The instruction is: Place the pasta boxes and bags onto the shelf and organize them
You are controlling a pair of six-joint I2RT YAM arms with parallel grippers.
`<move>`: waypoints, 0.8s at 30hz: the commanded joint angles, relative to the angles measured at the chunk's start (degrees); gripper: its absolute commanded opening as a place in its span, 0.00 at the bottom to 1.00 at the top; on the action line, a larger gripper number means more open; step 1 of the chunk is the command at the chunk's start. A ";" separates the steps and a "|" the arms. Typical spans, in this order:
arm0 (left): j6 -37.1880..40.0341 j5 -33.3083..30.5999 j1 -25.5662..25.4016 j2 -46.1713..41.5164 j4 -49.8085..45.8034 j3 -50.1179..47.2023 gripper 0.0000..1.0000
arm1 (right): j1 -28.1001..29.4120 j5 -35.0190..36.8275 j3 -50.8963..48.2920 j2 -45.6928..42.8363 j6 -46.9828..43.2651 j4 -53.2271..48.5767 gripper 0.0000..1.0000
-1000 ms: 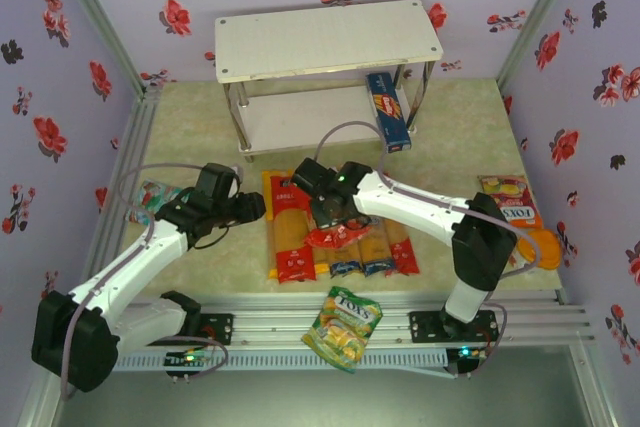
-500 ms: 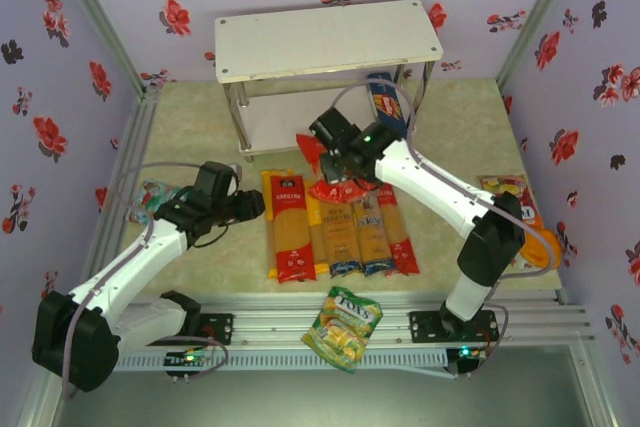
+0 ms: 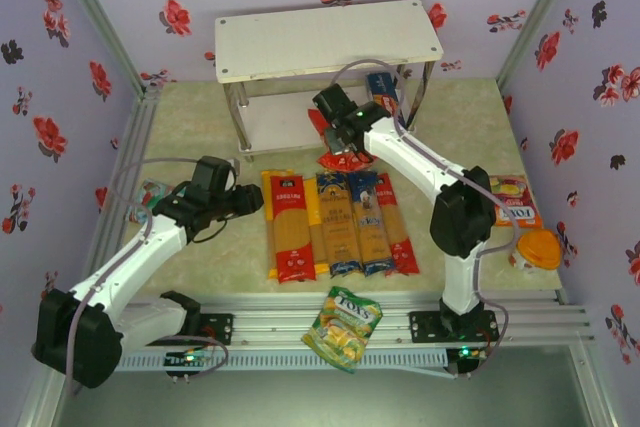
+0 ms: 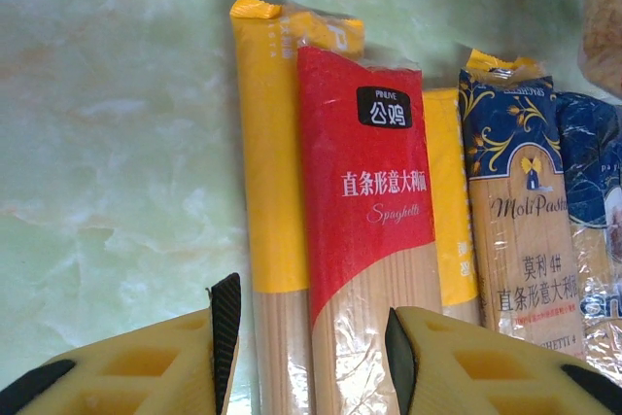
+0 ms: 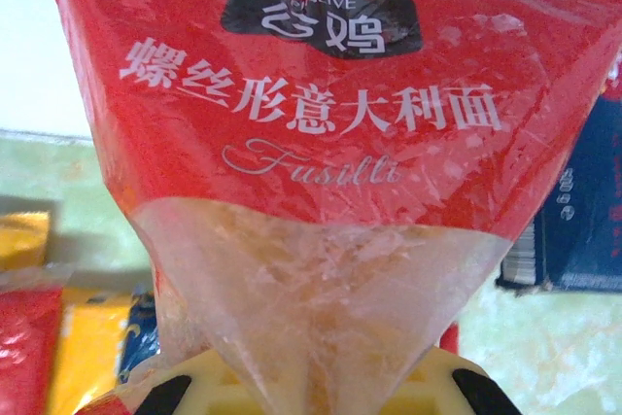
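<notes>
- The right gripper (image 3: 338,145) is pressed together on the clear end of a red fusilli bag (image 5: 321,133), pinching the plastic between its yellow fingers (image 5: 428,381)
- That bag is held off the table (image 3: 190,137), in front of the near edge of the lower board (image 3: 285,119) of the shelf (image 3: 328,39), just past the far ends of the packs lying flat
- A dark-blue box (image 3: 384,90) lies front to back on the lower board at the right end of the shelf, just right of the held bag and partly hidden by the right arm
- The top board of the shelf is bare
- The left gripper (image 4: 309,357) is spread, with nothing pinched; it hovers above the table, just left of the row of packs
- In the left wrist view a red spaghetti pack (image 4: 364,191) and a yellow pack (image 4: 262,143) run up between the two fingers; the fingers do not touch them
- The red pack overlaps the yellow one, and a blue pack (image 4: 510,201) lies just to its right
- From above, the long packs lie flat, side by side and touching, on the table between the two arms
- A green-yellow snack bag (image 3: 343,327) rests on the rail (image 3: 270,322) at the near edge
- A small red-yellow bag (image 3: 512,202) lies near the right wall, well apart from the row
</notes>
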 commanded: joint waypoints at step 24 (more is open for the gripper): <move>2.56 1.84 2.86 3.38 -1.29 2.72 0.46 | -5.76 9.24 8.86 10.11 -6.63 20.29 0.00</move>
